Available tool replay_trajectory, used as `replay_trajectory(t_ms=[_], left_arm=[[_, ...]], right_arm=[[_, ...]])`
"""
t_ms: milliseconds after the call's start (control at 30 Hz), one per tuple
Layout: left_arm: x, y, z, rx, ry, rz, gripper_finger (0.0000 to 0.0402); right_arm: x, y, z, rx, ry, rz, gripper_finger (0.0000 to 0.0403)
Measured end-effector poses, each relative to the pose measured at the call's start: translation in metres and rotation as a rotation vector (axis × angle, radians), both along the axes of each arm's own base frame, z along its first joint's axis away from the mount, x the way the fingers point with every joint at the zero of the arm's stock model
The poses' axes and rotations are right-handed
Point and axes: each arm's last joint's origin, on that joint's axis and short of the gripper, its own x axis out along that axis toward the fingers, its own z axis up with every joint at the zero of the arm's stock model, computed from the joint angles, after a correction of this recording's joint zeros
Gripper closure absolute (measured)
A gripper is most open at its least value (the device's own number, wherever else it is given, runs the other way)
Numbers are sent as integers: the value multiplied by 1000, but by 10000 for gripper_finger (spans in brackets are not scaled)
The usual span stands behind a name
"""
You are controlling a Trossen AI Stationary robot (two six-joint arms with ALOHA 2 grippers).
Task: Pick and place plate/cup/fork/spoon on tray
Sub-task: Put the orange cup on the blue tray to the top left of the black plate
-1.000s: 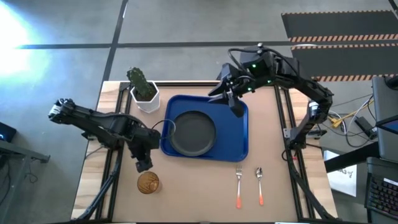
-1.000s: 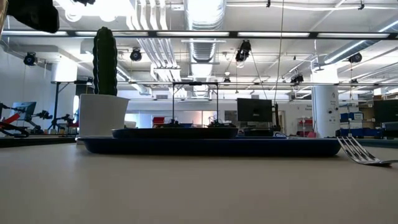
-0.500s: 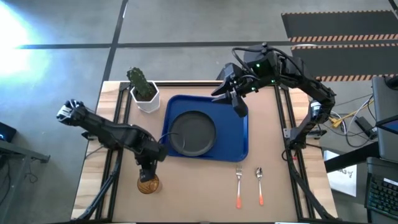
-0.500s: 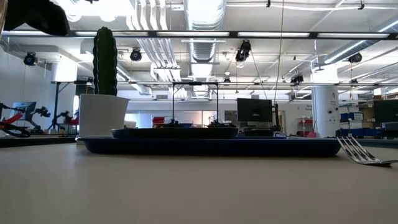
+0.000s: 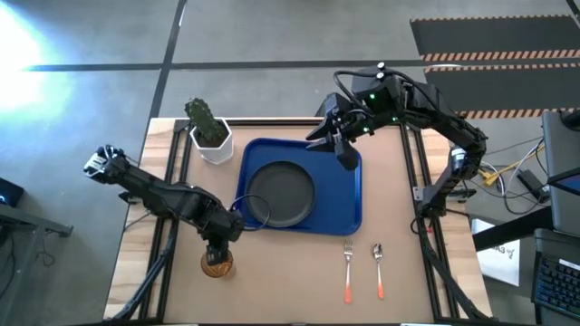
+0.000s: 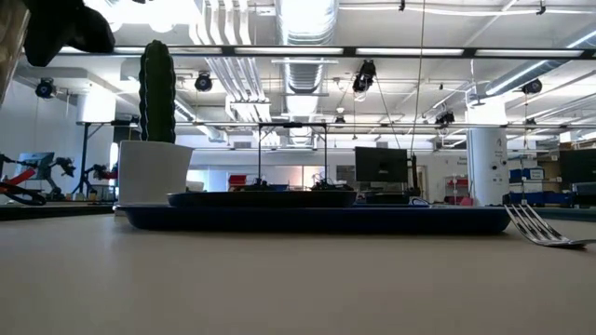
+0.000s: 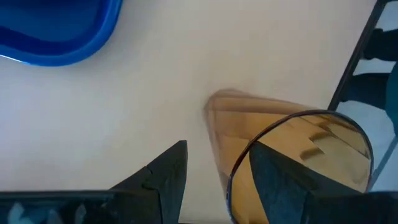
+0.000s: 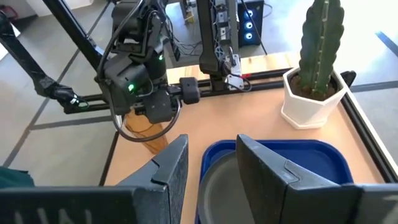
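The amber cup (image 5: 216, 265) stands on the table near its front left, and shows in the left wrist view (image 7: 311, 155). My left gripper (image 5: 216, 252) is open just above it, one finger (image 7: 280, 180) over the cup's opening and the other (image 7: 163, 180) outside its wall. The dark plate (image 5: 279, 193) lies on the blue tray (image 5: 344, 213). The fork (image 5: 347, 270) and the spoon (image 5: 378, 269) lie side by side on the table near the tray's front right corner. My right gripper (image 5: 341, 149) is open and empty above the tray's far right corner. My left gripper comes from above, pointing down, with the cup's rim (image 7: 239, 168) between its two fingers. I cannot tell whether either finger touches the cup. The cup stands upright on the table.
A white pot with a green cactus (image 5: 208, 131) stands at the far left, next to the tray's far left corner. Bare tabletop lies right of the tray and along the front edge.
My left gripper has come down a little over the cup. The cup has stayed in place.
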Motion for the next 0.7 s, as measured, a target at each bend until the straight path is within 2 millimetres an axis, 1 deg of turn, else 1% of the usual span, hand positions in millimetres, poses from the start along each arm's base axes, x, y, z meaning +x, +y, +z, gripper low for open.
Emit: replay_trajectory(t_ms=[300,467,600,700], left_arm=[[0,-2,-2,-33,24,-10,245],[-2,-1,-11,-28,49,-12,245],[-1,-3,-20,-72,55,-22,245],[1,-5,-20,-80,30,-24,246]], right_arm=[[0,0,0,3,-1,-1,280],[0,0,0,-3,-2,2,280],[0,0,0,-4,-2,2,280],[0,0,0,-4,-2,2,280]])
